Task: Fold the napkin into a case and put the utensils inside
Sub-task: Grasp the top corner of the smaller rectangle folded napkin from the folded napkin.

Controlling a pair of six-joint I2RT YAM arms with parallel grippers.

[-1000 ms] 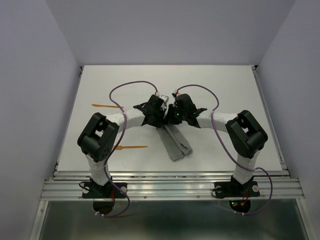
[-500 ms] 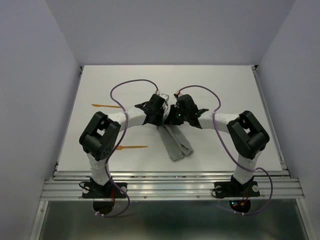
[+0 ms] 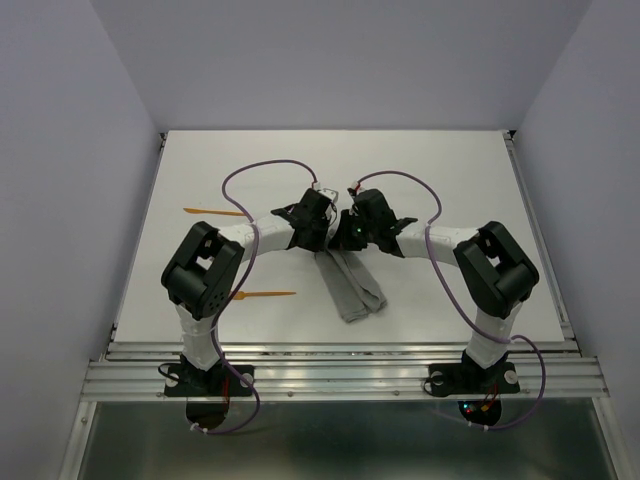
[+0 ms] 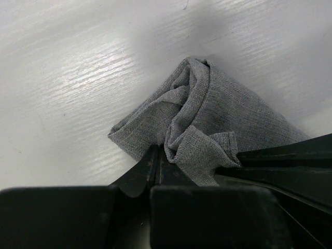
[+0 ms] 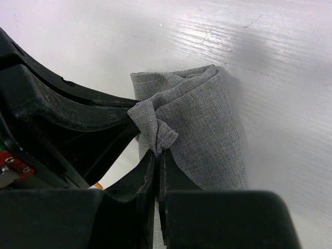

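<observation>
Hardly anything is moving since a moment ago: the left claw [image 4: 157, 153] has just closed, and the right claw [image 5: 157, 154] is staying clenched, on a bunched far corner of the napkin [image 3: 352, 288], lying as a narrow folded strip on the worktop [image 3: 450, 180]. The fold seems unfinished, and both orange utensils [image 3: 268, 294] are waiting well apart at its left.

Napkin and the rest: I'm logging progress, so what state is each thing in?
napkin: folded into a narrow strip, far end bunched and pinched.
left gripper: shut on the napkin.
right gripper: shut on the napkin.
far utensil: lying loose, outside the napkin.
near utensil: lying loose, outside the napkin.
</observation>
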